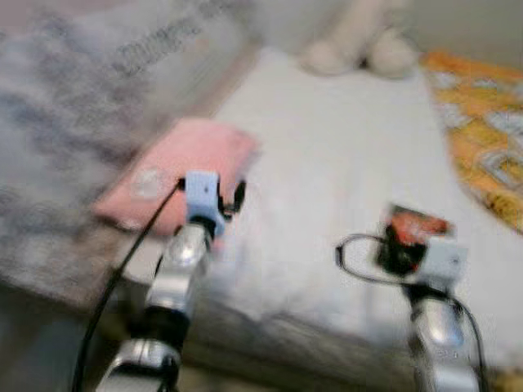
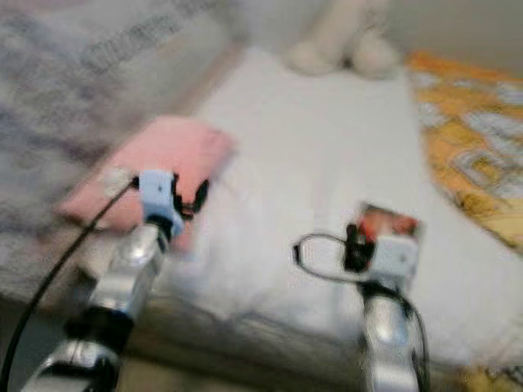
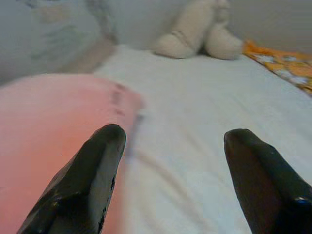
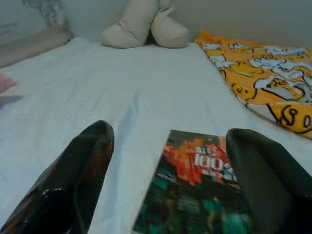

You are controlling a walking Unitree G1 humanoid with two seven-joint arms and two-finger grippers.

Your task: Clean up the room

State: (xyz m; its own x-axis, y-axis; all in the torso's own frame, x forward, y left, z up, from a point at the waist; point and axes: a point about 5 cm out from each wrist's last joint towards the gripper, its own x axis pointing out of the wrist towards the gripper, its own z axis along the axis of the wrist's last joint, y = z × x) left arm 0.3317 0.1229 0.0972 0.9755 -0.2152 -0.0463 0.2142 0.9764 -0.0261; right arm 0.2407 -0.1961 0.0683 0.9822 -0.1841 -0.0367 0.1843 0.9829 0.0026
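The right gripper (image 4: 165,161) hangs well above the white bed (image 1: 343,163), its two black fingers (image 4: 78,175) set wide apart with nothing between them but the near end of a book (image 4: 195,195) lying flat on the sheet. The right wrist view gives the book's cover clearly, dark green with an orange-red patch and white lettering; the head views blur it to a small red and dark rectangle just past the wrist. The left gripper (image 3: 170,161) is likewise spread and empty, one finger (image 3: 83,185) over a pink pillow (image 1: 180,167), the other over bare sheet. The pillow lies at the bed's left edge; the head views show a small pale patch on it, possibly a label, too smeared to tell. At the far end of the bed a cream soft toy (image 4: 144,27) sits against the wall, sharp in both wrist views, hazy in the head views. Along the bed's right side spreads an orange patterned blanket (image 4: 263,73). Left of the bed, beyond the pillow, the head views show a grey blurred fabric (image 1: 73,122)
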